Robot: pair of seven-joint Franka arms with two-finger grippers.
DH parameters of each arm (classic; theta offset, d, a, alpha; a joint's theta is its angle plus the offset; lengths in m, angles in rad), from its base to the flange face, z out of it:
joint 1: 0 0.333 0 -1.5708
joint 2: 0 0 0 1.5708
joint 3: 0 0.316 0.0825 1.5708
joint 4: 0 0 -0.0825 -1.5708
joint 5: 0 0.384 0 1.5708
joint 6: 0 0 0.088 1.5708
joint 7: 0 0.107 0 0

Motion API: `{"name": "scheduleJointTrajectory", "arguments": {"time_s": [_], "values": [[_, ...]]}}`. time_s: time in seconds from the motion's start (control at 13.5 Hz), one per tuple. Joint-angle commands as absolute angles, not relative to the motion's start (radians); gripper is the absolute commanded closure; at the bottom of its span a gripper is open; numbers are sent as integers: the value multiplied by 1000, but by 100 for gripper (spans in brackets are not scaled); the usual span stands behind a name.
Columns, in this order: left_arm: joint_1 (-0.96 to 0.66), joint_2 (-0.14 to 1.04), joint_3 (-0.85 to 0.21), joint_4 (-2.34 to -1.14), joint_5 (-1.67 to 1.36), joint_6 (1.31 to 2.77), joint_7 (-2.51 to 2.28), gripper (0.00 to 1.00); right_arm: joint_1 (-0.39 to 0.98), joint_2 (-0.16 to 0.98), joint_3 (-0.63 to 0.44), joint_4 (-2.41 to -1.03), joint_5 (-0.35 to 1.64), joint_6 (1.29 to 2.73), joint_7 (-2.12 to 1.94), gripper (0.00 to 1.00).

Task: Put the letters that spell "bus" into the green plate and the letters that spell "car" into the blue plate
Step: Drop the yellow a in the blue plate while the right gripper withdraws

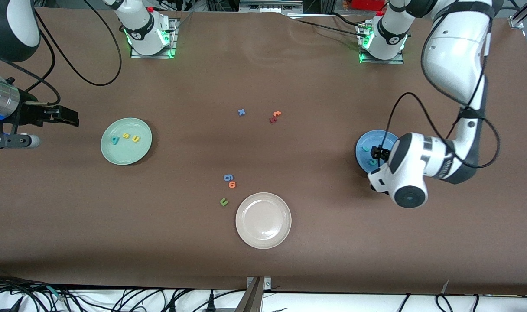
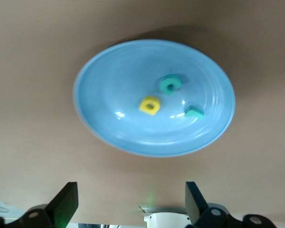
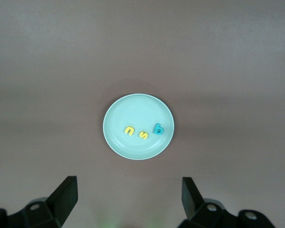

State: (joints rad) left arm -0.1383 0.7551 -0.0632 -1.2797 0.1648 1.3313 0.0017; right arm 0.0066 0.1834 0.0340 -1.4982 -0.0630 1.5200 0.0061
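Observation:
The green plate (image 1: 125,157) lies toward the right arm's end of the table and holds a teal b (image 1: 114,140), a yellow s (image 1: 125,135) and a yellow u (image 1: 136,139). My right gripper (image 1: 66,116) waits in the air beside that plate, open and empty (image 3: 128,202). The blue plate (image 2: 109,95) lies toward the left arm's end and holds a teal c (image 2: 170,84), a yellow a (image 2: 149,105) and a thin teal r (image 2: 194,112). My left gripper (image 1: 378,152) hangs over this plate's edge, open with nothing between its fingers (image 2: 130,204). Its hand hides part of the plate in the front view.
A beige-white plate (image 1: 263,220) lies near the front camera. Beside it lie a green u (image 1: 223,201), an orange o (image 1: 232,184) and a blue 6-like piece (image 1: 228,177). Mid-table lie a blue x (image 1: 241,112) and red and orange letters (image 1: 274,116).

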Motion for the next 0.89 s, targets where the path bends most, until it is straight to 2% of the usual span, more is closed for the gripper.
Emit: {"name": "scheduleJointTrajectory", "arguments": {"time_s": [0.0, 0.37, 0.52, 0.59, 0.74, 0.81], "values": [[-75, 645, -74, -1282, 175, 1290, 34, 0, 17, 150, 2, -1557, -75, 1545, 3, 4], [43, 503, -72, -1282, -59, 1295, -15, 0, 21, 153, 2, -1569, -75, 1574, -2, 1], [52, 447, -78, -1298, -57, 1351, -60, 0, 18, 153, -2, -1569, -75, 1563, -6, 1], [72, 384, -77, -1354, -72, 1438, -60, 0, 17, 153, -6, -1569, -75, 1559, -5, 1], [48, 252, -71, -1539, -58, 1611, -64, 0, 15, 158, -35, -1569, -77, 1560, -6, 1], [51, 223, -69, -1567, -58, 1641, -58, 0, 17, 153, -37, -1569, -80, 1559, -5, 1]]}}
